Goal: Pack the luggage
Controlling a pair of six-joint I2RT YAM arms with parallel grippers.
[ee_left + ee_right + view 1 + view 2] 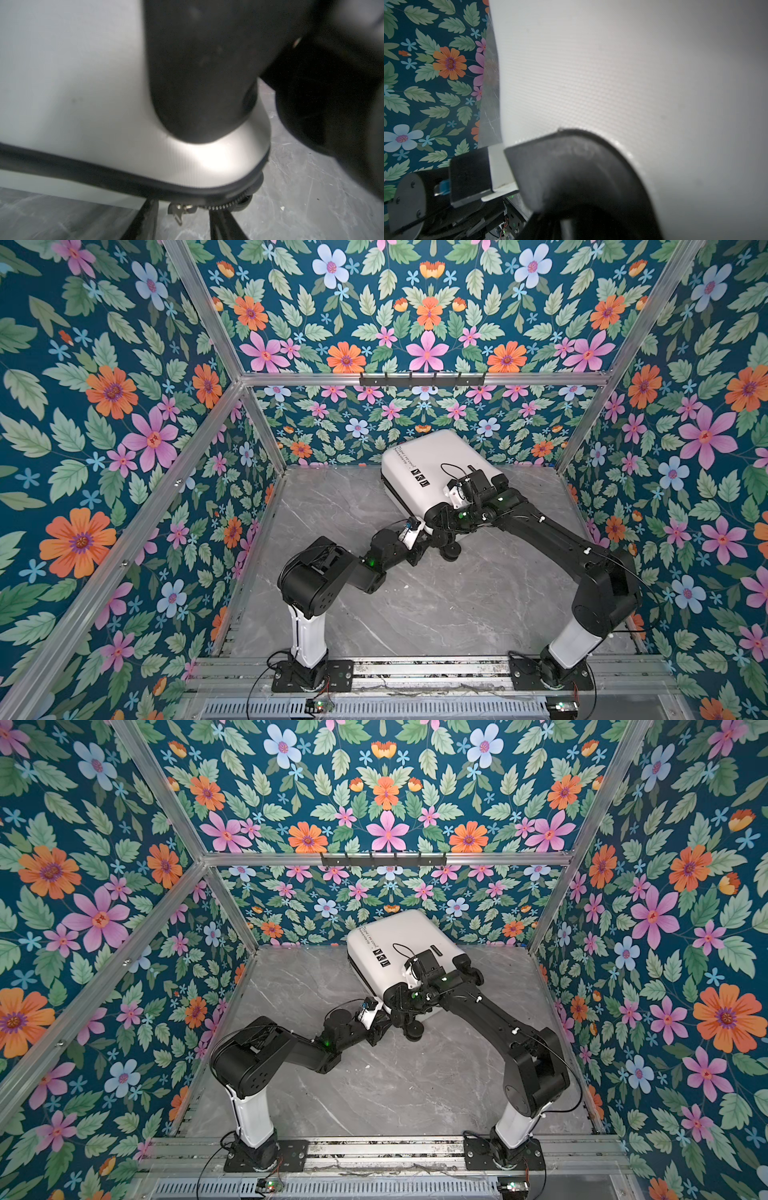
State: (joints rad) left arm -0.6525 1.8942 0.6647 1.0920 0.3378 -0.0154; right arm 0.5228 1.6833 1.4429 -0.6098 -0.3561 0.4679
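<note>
Left gripper (185,222): we are straddling the zipper pull (180,209) at the luggage (83,93) corner.
Jaws are standing narrowly apart, pinching nothing.

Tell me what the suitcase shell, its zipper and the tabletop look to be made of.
Suitcase shell: probably hard white plastic, with a fine dotted texture and a soft sheen.
Zipper: silvery teeth and pull, seemingly metal, set on a black band.
Tabletop: smooth grey with white veins; marble or a marble-look print, I cannot tell which.

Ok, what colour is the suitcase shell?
The suitcase shell is white; clearest in a top view.
</note>
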